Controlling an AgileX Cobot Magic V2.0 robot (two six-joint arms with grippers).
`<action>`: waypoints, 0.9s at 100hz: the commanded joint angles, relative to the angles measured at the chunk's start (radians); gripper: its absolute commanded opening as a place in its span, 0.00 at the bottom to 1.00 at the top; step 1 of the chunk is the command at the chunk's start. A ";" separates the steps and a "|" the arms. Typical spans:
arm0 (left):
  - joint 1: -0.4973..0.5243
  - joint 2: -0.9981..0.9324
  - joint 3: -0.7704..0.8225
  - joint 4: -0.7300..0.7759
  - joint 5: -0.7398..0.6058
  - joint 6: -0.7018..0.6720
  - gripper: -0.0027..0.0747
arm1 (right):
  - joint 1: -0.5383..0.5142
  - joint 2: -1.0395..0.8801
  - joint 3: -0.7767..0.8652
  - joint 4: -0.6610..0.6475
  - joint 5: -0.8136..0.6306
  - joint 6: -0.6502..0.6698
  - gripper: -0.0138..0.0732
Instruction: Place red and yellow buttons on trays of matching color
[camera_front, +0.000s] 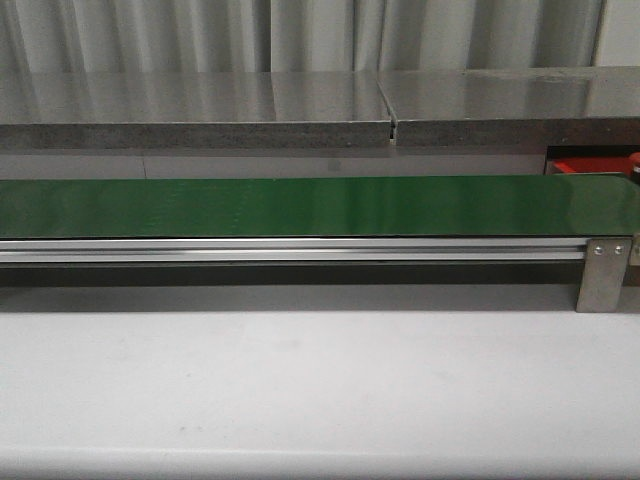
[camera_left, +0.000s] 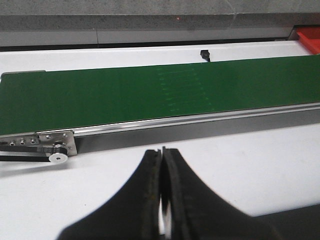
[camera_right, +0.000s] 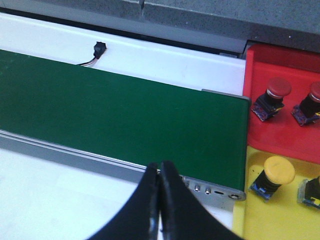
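Across the middle of the white tabletop (camera_front: 320, 380) runs a green conveyor belt (camera_front: 300, 206), bare of any button in the front view. At the belt's right end, the right wrist view shows a red tray (camera_right: 280, 90) holding two red buttons (camera_right: 272, 97) (camera_right: 309, 104) and, nearer the front edge, a yellow tray (camera_right: 265, 220) holding two yellow buttons (camera_right: 274, 176) (camera_right: 312, 190), the outer one of each pair cut off by the frame. The right hand (camera_right: 160, 200) is fully closed and empty, fingers pressed together, over the tabletop just in front of the belt's rail. The left hand (camera_left: 161, 200) is likewise closed on nothing, near the belt's left end. A small black sensor (camera_right: 99, 49) sits behind the belt.
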 joint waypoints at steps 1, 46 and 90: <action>-0.007 0.007 -0.023 -0.015 -0.079 -0.004 0.01 | 0.001 -0.066 0.002 0.004 -0.031 -0.012 0.07; -0.005 0.016 -0.023 -0.054 -0.071 -0.004 0.01 | 0.001 -0.243 0.107 0.019 -0.002 -0.012 0.07; -0.005 0.218 -0.023 0.059 -0.277 -0.108 0.01 | 0.001 -0.243 0.107 0.019 -0.004 -0.012 0.07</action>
